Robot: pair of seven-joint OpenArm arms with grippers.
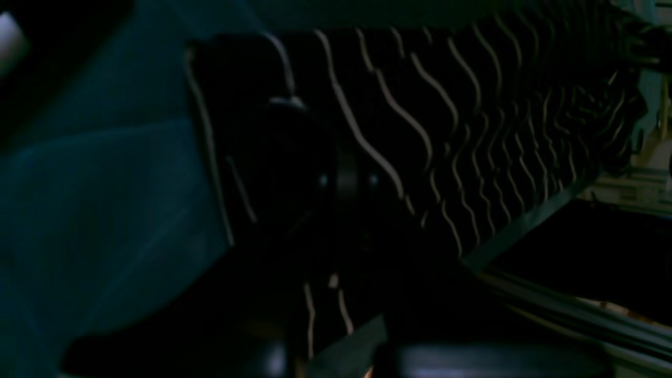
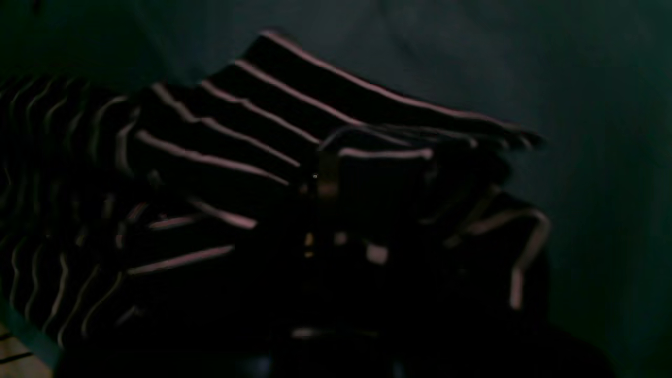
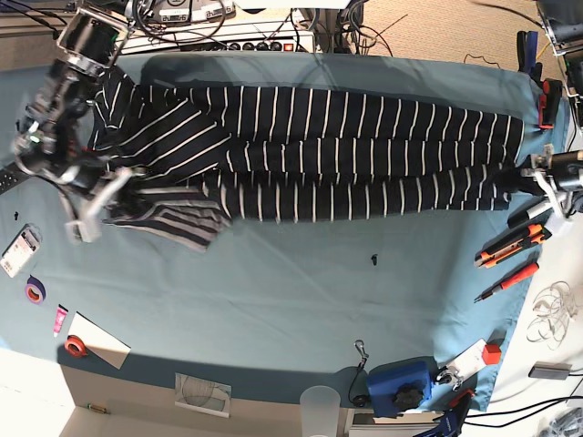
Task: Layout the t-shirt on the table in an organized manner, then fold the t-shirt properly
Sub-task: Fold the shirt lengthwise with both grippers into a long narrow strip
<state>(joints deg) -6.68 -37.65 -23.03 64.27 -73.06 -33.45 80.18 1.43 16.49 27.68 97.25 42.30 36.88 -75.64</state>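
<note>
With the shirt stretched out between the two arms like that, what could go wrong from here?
1. The t-shirt is bunched in long lengthwise folds, not flat; folding now would likely trap those creases.
2. The sleeve by the right tool lies crumpled and doubled over, so it may stay tucked.
3. The left tool pinches the hem near the table edge, beside loose hand tools the cloth could snag.

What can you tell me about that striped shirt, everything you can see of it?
The t-shirt is soft, near-black fabric with thin white stripes. It lies stretched in a long, rumpled band across the far half of the teal table, gathered into lengthwise folds rather than spread flat. A sleeve sticks out at one end by the right gripper, which is shut on the cloth; the left gripper pinches the opposite end.
</note>
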